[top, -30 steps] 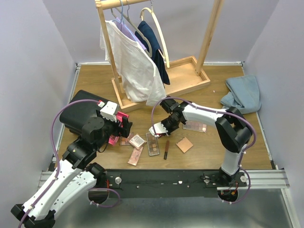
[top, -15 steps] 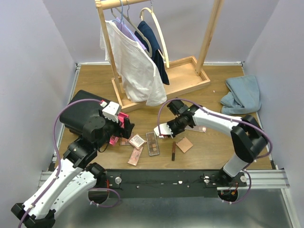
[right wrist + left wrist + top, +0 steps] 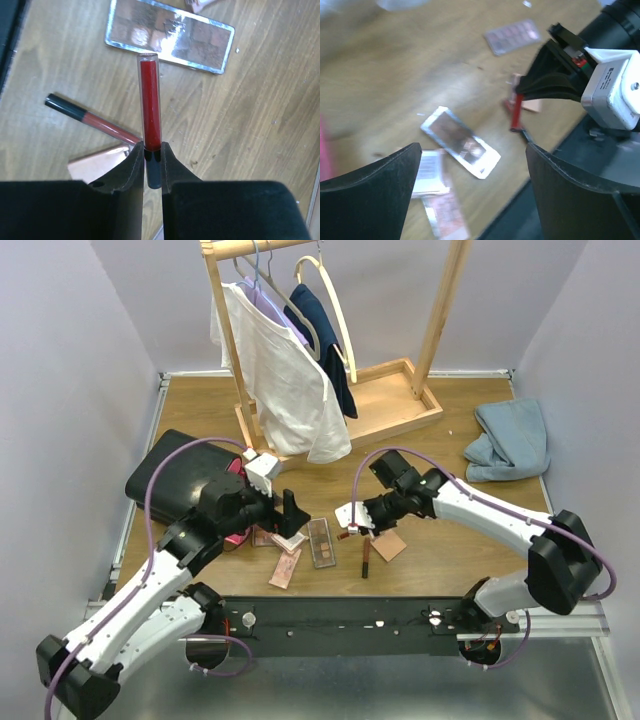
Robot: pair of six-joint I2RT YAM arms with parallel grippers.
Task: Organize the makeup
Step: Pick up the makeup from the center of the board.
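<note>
At 9 o'clock on the grained wooden surface [image 3: 200, 410] a matte black case [image 3: 165, 480] with a pink drawer [image 3: 240, 532] is seen. Just toward 3 o'clock from it, the left fingers [image 3: 370, 195], black and wedge-shaped, are spread wide with nothing between them, held over the makeup. Under them a long rectangular palette [image 3: 462, 142] with a glossy, mirror-like face lies flat. A flat pink palette [image 3: 285, 568] lies toward 7 o'clock of it, close to the surface's near edge.

The right fingers [image 3: 127, 190] are drawn narrow and clamped on the black cap end of a slim red tube [image 3: 150, 100], clear-walled and round. Whether its free end touches the wood cannot be told. A second tube [image 3: 92, 122], dark red with a black cap, lies flat just beside a square peach compact [image 3: 390, 545].

A wide stretch of bare wood is left between that compact and the crumpled blue cloth [image 3: 510, 440] at 3 o'clock. At 12 o'clock the base of a wooden clothes rack [image 3: 385, 405] is set along the far edge.
</note>
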